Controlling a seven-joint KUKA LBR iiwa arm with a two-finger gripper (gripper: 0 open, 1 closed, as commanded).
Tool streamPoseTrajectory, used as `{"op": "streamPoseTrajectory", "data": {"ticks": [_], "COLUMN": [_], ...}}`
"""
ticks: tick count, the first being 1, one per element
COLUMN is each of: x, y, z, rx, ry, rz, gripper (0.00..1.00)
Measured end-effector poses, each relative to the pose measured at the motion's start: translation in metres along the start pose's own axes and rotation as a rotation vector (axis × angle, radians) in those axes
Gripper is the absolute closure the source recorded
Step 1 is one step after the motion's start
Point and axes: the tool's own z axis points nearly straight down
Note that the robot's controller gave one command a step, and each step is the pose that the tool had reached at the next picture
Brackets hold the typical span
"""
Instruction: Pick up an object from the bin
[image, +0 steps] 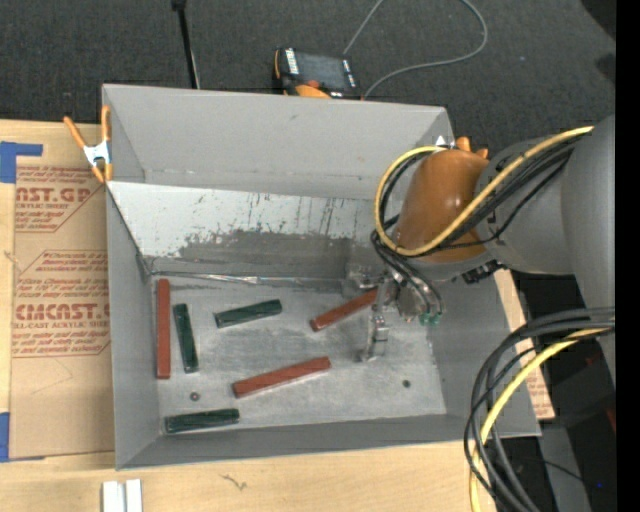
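My gripper (368, 308) is low over the right part of the bin floor, with its fingers spread apart. One fingertip (377, 338) points toward the front of the bin and the other (358, 280) is nearer the back wall. A short red stick (340, 313) lies slanted on the floor, and its right end sits in the gap between the two fingers. Neither finger visibly presses on it. A longer red stick (281, 377) lies on the floor to the front left of the gripper.
A green stick (248, 314) lies in the middle of the floor. At the left wall a red stick (162, 328) and a green stick (184, 337) lie side by side. Another green stick (202, 421) rests at the front left edge.
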Motion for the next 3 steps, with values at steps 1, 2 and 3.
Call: {"op": "streamPoseTrajectory", "data": {"ticks": [1,2,3], "x": [-0.0005,-0.0011,-0.0016], "y": [0.0009,0.0015,0.0020], "z": [0.0002,0.0001,0.0000], "rx": [-0.001,-0.001,-0.001], "ry": [-0.008,-0.008,-0.008], "rz": [0.000,-0.001,-0.001], "gripper": [0.00,0.00,0.00]}}
